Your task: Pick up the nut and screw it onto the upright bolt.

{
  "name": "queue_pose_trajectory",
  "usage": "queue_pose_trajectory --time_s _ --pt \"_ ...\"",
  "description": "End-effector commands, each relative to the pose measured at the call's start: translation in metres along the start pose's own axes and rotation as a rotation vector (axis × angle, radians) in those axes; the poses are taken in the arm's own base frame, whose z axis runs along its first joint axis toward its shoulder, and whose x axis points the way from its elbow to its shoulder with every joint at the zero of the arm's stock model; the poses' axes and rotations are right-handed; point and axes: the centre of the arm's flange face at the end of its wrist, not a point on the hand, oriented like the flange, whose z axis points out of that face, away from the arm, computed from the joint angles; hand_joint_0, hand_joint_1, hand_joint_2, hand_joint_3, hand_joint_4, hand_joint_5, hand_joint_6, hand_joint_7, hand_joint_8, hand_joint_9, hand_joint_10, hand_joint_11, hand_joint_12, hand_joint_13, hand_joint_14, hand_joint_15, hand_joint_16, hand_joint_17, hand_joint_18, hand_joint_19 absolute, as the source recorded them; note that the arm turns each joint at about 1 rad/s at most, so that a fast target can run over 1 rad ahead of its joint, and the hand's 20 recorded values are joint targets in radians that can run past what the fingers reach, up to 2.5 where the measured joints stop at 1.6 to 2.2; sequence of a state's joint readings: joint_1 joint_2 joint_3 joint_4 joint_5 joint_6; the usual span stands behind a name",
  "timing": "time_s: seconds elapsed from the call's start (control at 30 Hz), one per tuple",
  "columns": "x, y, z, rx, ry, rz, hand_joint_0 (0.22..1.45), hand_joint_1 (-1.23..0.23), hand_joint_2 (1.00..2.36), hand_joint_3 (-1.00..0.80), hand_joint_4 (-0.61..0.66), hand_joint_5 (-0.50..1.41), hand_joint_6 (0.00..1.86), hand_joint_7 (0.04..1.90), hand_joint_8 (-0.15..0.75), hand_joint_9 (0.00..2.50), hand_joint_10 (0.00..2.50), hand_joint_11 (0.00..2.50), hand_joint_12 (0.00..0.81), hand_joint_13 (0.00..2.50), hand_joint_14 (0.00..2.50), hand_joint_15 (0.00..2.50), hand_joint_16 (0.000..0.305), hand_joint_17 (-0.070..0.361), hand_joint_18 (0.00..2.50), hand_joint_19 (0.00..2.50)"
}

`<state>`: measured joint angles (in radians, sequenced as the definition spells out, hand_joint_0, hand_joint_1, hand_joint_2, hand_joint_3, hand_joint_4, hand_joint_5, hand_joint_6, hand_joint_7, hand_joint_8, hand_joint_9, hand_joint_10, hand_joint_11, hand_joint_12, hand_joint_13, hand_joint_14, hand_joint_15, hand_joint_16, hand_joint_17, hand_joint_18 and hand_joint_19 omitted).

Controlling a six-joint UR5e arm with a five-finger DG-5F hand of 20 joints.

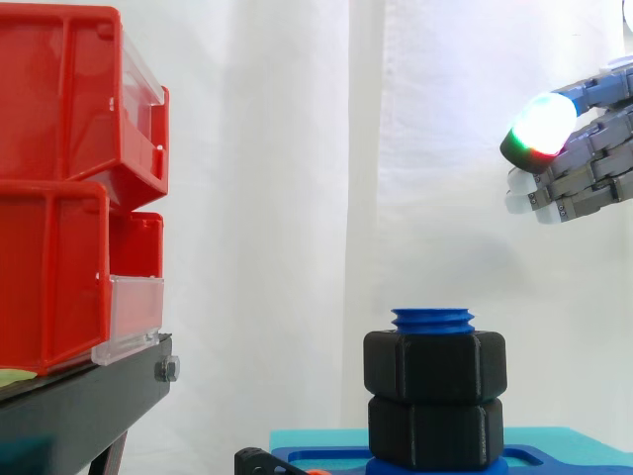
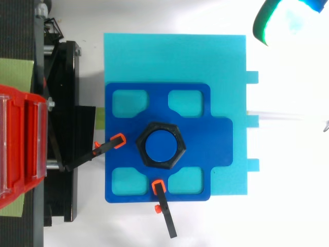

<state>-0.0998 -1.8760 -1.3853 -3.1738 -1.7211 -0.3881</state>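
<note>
- Two black hex bodies are stacked on the upright bolt (image 1: 432, 319). The upper one, the nut (image 1: 434, 366), sits around the thread, with a few blue turns showing above it. A lower hex body (image 1: 435, 432) sits directly beneath it, and the two touch.
- From above, the nut (image 2: 180, 145) rings the bolt's round blue top evenly.
- The hand (image 1: 579, 168) hovers well above and to the right of the bolt. Its fingers are relaxed and lie close together with nothing between them. One fingertip pad (image 1: 539, 124) glows white, green and red.
- Risk: if the nut is only resting on the first turns, a skewed twist could cross the coarse plastic thread and jam it.
- Risk: the pads are thick and rounded and the hex faces look smooth and matt, so a light grip on the flats could slip instead of turning the nut.
- Risk: a reach down from the right could land on the bolt's tip rather than around the nut.
- Shapes and materials: the bolt and its rounded blue plate (image 2: 216, 139) look like printed plastic and rest on a flat cyan base (image 2: 226, 56). Orange-tipped clamps (image 2: 119, 140) hold the plate on the bolt's left and near sides.
- Glossy red bins (image 1: 59, 198) on a black stand (image 1: 89, 406) are well left of the bolt.
</note>
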Motion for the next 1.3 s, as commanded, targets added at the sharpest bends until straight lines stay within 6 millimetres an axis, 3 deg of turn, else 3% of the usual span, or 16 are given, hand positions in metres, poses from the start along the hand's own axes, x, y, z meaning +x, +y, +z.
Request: queue_pose_trajectory --time_s 0.0,0.17,0.23,0.33,1.07,1.17,1.27 --pt "0.0000 0.0001 0.0000 0.000 0.000 0.000 0.52 -0.53 1.00 -0.50 0.09 -0.21 0.50 0.63 0.165 0.17 0.00 0.00 0.305 0.00 0.00 0.00 0.041 0.093 0.00 0.00" --pt "0.0000 0.0001 0.0000 0.000 0.000 0.000 0.52 -0.53 1.00 -0.50 0.09 -0.21 0.50 0.61 0.164 0.12 0.00 0.00 0.305 0.00 0.00 0.00 0.041 0.092 0.00 0.00" --pt "0.0000 0.0001 0.0000 0.000 0.000 0.000 0.52 -0.51 1.00 -0.50 0.08 -0.22 0.50 0.68 0.161 0.01 0.00 0.00 0.305 0.00 0.00 0.00 0.041 0.093 0.00 0.00" --pt "0.0000 0.0001 0.0000 0.000 0.000 0.000 0.52 -0.51 1.00 -0.50 0.07 -0.22 0.50 0.62 0.159 0.03 0.00 0.00 0.305 0.00 0.00 0.00 0.041 0.093 0.00 0.00" --pt "0.0000 0.0001 0.0000 0.000 0.000 0.000 0.52 -0.48 1.00 -0.50 0.08 -0.22 0.50 0.68 0.153 0.02 0.00 0.00 0.301 0.00 0.00 0.00 0.042 0.095 0.00 0.00" --pt "0.0000 0.0001 0.0000 0.000 0.000 0.000 0.52 -0.50 1.00 -0.50 0.08 -0.22 0.50 0.61 0.154 0.07 0.00 0.00 0.303 0.00 0.00 0.00 0.043 0.096 0.00 0.00" --pt "0.0000 0.0001 0.0000 0.000 0.000 0.000 0.52 -0.48 1.00 -0.50 0.08 -0.23 0.50 0.69 0.150 0.02 0.00 0.00 0.301 0.00 0.00 0.00 0.042 0.095 0.00 0.00"
